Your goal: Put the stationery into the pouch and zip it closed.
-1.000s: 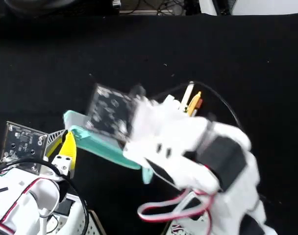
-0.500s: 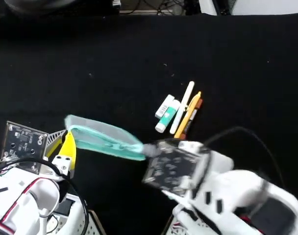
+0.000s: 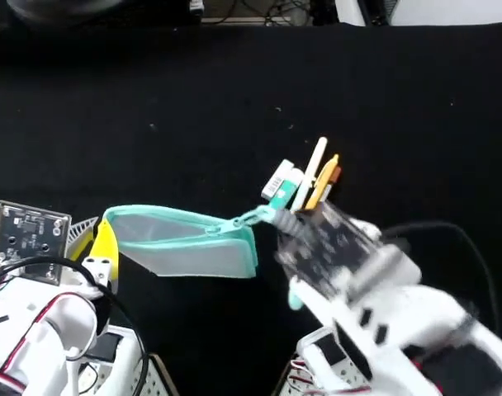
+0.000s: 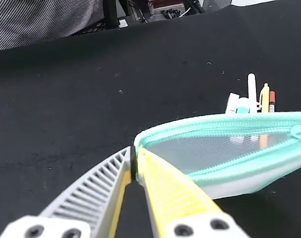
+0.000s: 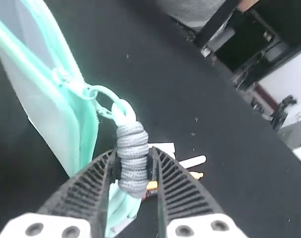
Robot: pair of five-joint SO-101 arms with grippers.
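The left arm sits low at about 8 o'clock on the table in the high view, its wrist angled toward the centre. The left gripper (image 4: 134, 161) is clamped on the near end of the pouch (image 3: 189, 247), the yellow finger and the grey finger pinching the teal seam between their tips. The pouch stretches from there toward 3 o'clock. Its mesh side is see-through and its zipper mouth gapes open along the top. At 5 o'clock the right arm leans in over the pouch's far end. The right gripper (image 5: 134, 161) is closed tight around the grey cord (image 5: 132, 148), a knotted pull tied to the teal ring of the zipper slider. The table is covered in a black cloth (image 3: 234, 91), and past its far edge at 12 o'clock lie cables (image 4: 165, 7) and dark equipment. The stationery (image 3: 311, 172) lies on the cloth outside the pouch, just beyond the zipper end at about 1 o'clock from it. It is a white pen, an orange pen, a brown-tipped marker, a teal-and-white tube and a small white block, bunched side by side.
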